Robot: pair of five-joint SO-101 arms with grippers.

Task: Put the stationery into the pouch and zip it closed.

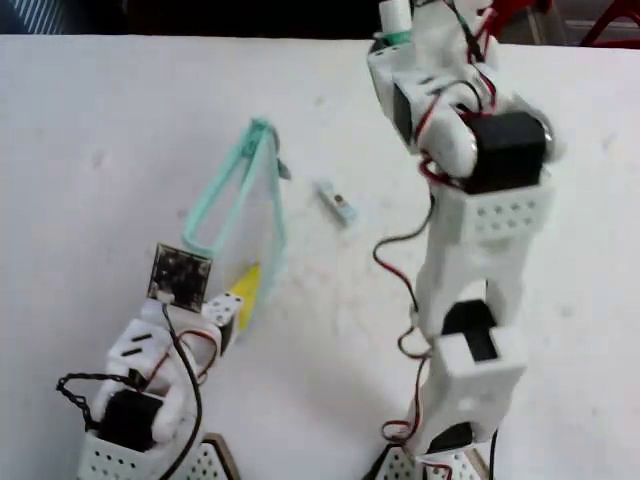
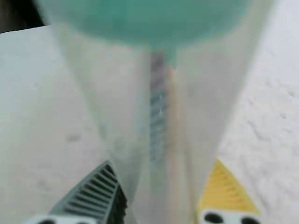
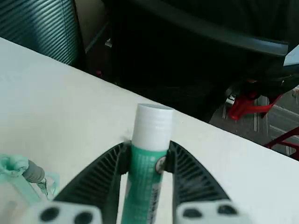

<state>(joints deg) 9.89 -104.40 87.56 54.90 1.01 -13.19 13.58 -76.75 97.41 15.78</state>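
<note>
The clear pouch (image 1: 222, 195) with a teal zipper rim is held upright over the white table, its mouth gaping open. My left gripper (image 1: 235, 290) is shut on the pouch's near end. In the left wrist view the pouch (image 2: 154, 116) stands between the black finger (image 2: 93, 198) and the yellow finger (image 2: 226, 191). My right gripper (image 1: 395, 35) is at the table's far edge, shut on a green glue stick (image 3: 148, 140) with a white cap, held upright between its black fingers (image 3: 187, 172). A small pale stationery piece (image 1: 336, 202) lies on the table just right of the pouch.
The right arm (image 1: 480, 260) stretches over the table's right half. The pouch's teal zipper end (image 3: 18, 168) shows beside the right gripper. A dark chair (image 3: 196, 42) and red frames (image 3: 247, 102) stand beyond the table's far edge.
</note>
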